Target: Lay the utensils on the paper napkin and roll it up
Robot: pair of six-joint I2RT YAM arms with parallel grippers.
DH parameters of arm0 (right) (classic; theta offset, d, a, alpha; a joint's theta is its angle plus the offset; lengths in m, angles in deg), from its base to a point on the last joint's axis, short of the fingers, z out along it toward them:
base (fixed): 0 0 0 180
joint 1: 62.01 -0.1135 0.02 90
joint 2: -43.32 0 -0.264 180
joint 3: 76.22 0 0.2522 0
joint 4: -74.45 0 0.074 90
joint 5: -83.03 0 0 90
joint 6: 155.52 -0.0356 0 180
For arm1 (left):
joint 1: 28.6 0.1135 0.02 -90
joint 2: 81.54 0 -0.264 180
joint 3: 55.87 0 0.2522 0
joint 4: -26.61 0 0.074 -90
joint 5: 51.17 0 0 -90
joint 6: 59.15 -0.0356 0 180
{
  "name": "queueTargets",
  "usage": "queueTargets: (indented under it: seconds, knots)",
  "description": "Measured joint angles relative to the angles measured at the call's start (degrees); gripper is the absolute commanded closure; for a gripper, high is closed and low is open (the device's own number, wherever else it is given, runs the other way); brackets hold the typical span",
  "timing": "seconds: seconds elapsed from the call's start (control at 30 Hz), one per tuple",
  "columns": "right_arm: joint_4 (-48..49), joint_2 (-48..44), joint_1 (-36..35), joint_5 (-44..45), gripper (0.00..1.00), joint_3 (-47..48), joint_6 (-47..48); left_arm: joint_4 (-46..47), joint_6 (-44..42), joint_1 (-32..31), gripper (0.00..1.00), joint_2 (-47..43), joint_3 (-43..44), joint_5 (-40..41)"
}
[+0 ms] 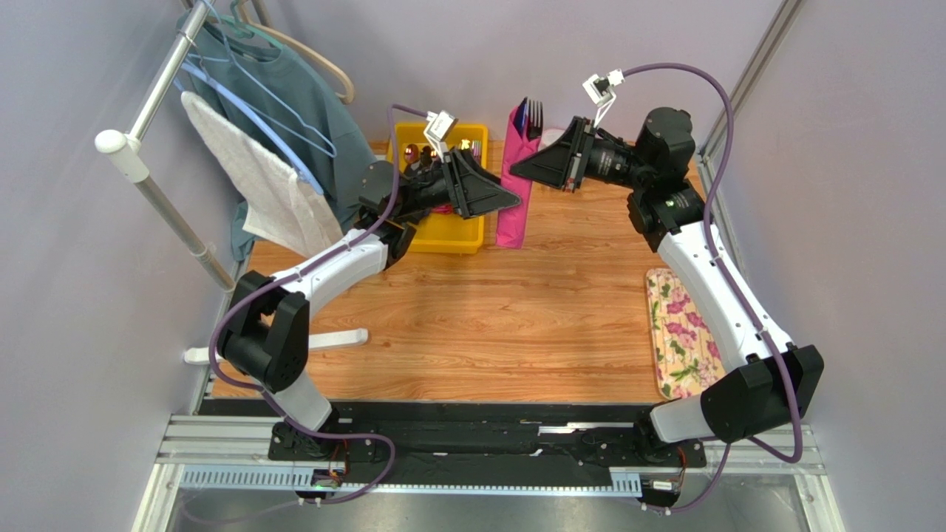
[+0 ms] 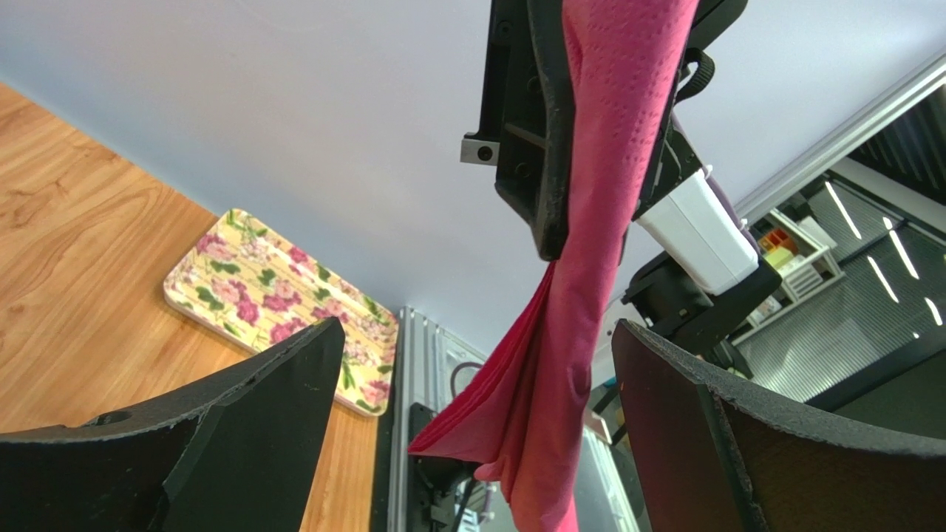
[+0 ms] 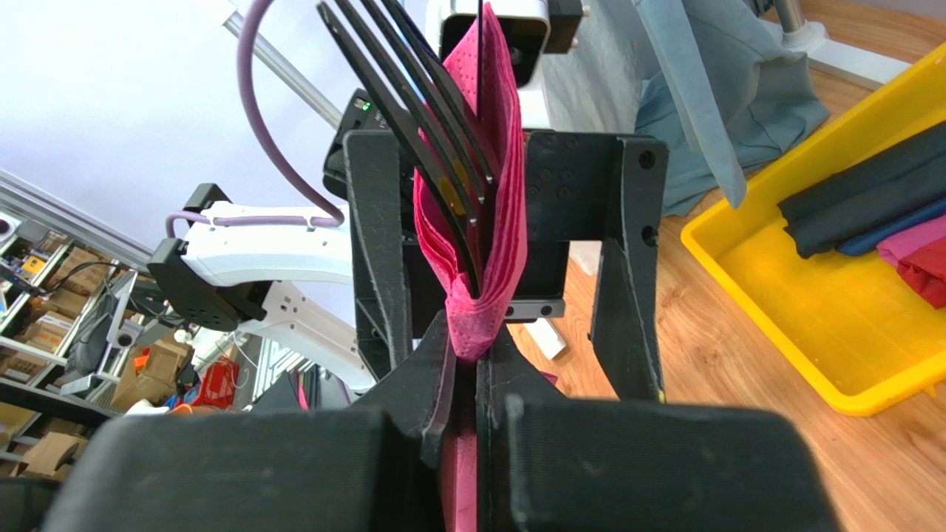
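Magenta paper, wrapped into a narrow roll, is what we see at the far middle of the wooden table (image 1: 500, 321). This paper napkin (image 1: 514, 211) hangs nearly upright, just beside the right wall of a yellow bin (image 1: 444, 233). From the top camera we cannot tell if its lower end touches the wood.

Out of the upper end of the roll comes a dark fork (image 3: 428, 122) with its tines free and pointing up. In the top view a second dark piece shows next to the tines, but it is too small for us to say which kind it is.

The right gripper (image 3: 477, 355) is pressed together on the napkin about halfway along it, so the paper is pinched flat between the two jaws and the fork handle is wrapped inside the fold above them.

The left gripper (image 2: 477, 333) comes from the side of the bin, and its jaws stand wide apart. In its own camera the lower part of the napkin hangs between the two black fingers (image 2: 267, 421), and we see a gap on both sides of the paper.

A floral mat (image 1: 680, 333) lies at the right edge of the table, well apart from the napkin. Dark and pink cloths lie in the bin.
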Motion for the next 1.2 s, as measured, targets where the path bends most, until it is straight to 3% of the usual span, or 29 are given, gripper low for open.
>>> queueTargets:
  seconds: [0.2, 0.37, 0.5, 0.6, 1.2]
  knots:
    - [2.1, 0.0, -0.5, 0.0, 1.0, -0.2, -1.6, 1.7, 0.7, -0.9, 0.05, 0.7, 0.7, -0.7]
    - [2.8, 0.1, -0.8, 0.0, 1.0, -0.2, -1.9, 5.1, 1.9, -2.2, 0.23, 1.9, 3.1, -2.0]
    - [2.8, 0.1, -0.8, 0.0, 1.0, -0.2, -1.8, 6.3, 2.2, -2.5, 0.44, 1.9, 3.2, -2.4]
    - [2.3, 0.1, -0.8, 0.0, 1.0, -0.2, -1.3, 6.2, 2.1, -2.0, 0.51, 1.9, 3.1, -2.3]
    - [-5.8, 0.0, -0.8, 1.9, 1.0, 0.1, 6.7, 3.9, 1.9, -0.3, 0.6, 0.1, 0.1, -2.3]
